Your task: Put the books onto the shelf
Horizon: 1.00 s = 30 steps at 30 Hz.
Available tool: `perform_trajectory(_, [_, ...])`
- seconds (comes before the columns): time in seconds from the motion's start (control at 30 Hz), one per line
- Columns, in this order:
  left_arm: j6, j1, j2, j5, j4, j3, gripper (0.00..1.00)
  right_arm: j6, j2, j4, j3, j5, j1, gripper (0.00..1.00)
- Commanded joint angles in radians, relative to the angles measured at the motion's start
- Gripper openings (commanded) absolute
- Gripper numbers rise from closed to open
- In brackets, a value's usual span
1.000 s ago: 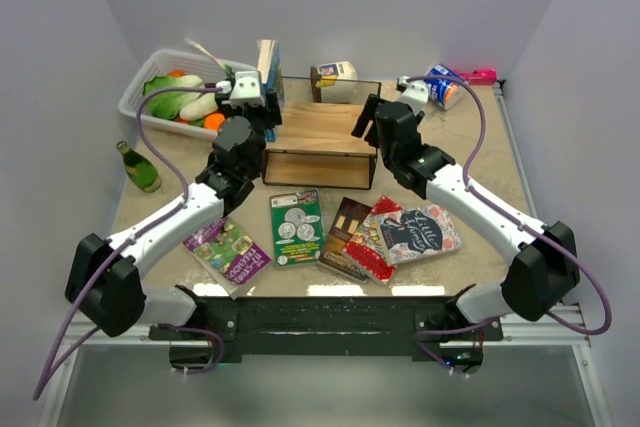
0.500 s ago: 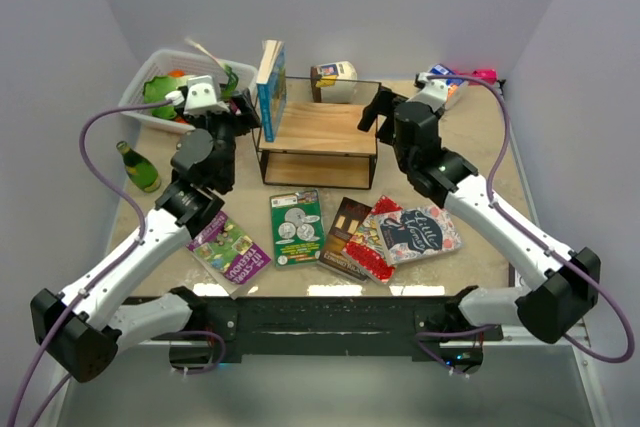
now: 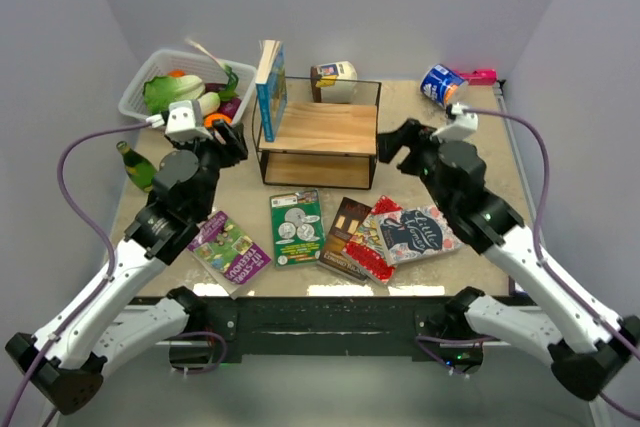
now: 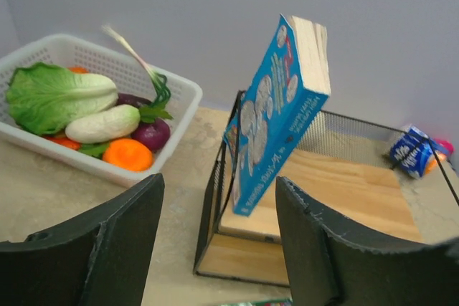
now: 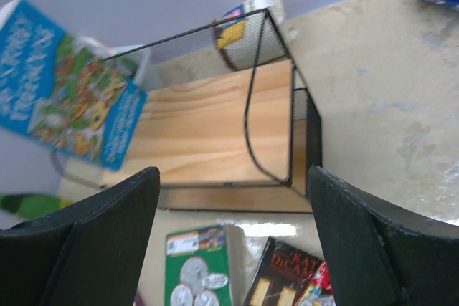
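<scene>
So the shelf (image 3: 318, 137) sits mid-table and I'll place everything off that. One blue book (image 3: 269, 87) is up on the shelf's top board, at its left end, standing on its lower edge and tilted, cream pages facing the back wall. Can't tell whether it's propped on the wire side or not

The other five books are lying flat on the table just in front of the shelf: a purple-and-green book (image 3: 228, 247) off the front-left corner, a green book (image 3: 297, 227) right in front, then a brown book (image 3: 345, 237), a red book (image 3: 372, 242) and a dark grey book (image 3: 418, 232) overlapping each other toward the front-right. The lower board looks bare as far as I can see

The left gripper (image 4: 219, 206) hangs just left of the shelf, fingers spread apart with nothing between them, pointed at the blue book. The right gripper (image 5: 233, 198) is just off the shelf's right end, fingers wide apart too, holding nothing

Other stuff: a white basket (image 3: 150, 87) of veggies back-left of the shelf, a green bottle (image 3: 140, 167) further left, a carton (image 3: 333, 80) right behind it, and a blue can (image 3: 440, 82) back-right
</scene>
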Motion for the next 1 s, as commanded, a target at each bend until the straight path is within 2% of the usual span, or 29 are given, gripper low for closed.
perform_trajectory(0.0, [-0.3, -0.029, -0.067, 0.241, -0.287, -0.067, 0.65, 0.023, -0.229, 0.08, -0.197, -0.283, 0.051, 0.85])
perform_trajectory(0.1, [-0.448, -0.058, -0.088, 0.399, -0.367, -0.185, 0.62, 0.069, -0.276, 0.106, -0.346, -0.382, 0.106, 0.85])
perform_trajectory(0.2, [-0.553, -0.077, -0.114, 0.529, -0.325, -0.331, 0.62, 0.091, -0.241, 0.127, -0.433, -0.401, 0.166, 0.86])
perform_trajectory(0.37, [-0.628, -0.083, -0.122, 0.657, -0.095, -0.549, 0.62, 0.149, -0.112, 0.161, -0.501, -0.394, 0.192, 0.87])
perform_trajectory(0.47, [-0.622, -0.092, -0.087, 0.728, 0.076, -0.606, 0.63, 0.222, -0.182, 0.102, -0.549, -0.251, 0.191, 0.89])
perform_trajectory(0.53, [-0.61, -0.101, -0.024, 0.775, 0.183, -0.615, 0.63, 0.288, -0.23, 0.036, -0.562, -0.1, 0.191, 0.9])
perform_trajectory(0.67, [-0.576, -0.12, 0.154, 0.873, 0.28, -0.542, 0.64, 0.422, -0.317, -0.197, -0.546, 0.068, 0.189, 0.91])
perform_trajectory(0.7, [-0.575, -0.132, 0.212, 0.887, 0.288, -0.529, 0.64, 0.445, -0.349, -0.222, -0.547, 0.077, 0.189, 0.91])
perform_trajectory(0.87, [-0.599, -0.144, 0.281, 0.846, 0.233, -0.5, 0.66, 0.557, -0.437, -0.303, -0.59, 0.073, 0.189, 0.92])
perform_trajectory(0.97, [-0.62, -0.149, 0.318, 0.877, 0.249, -0.509, 0.67, 0.545, -0.442, -0.261, -0.613, 0.027, 0.189, 0.92])
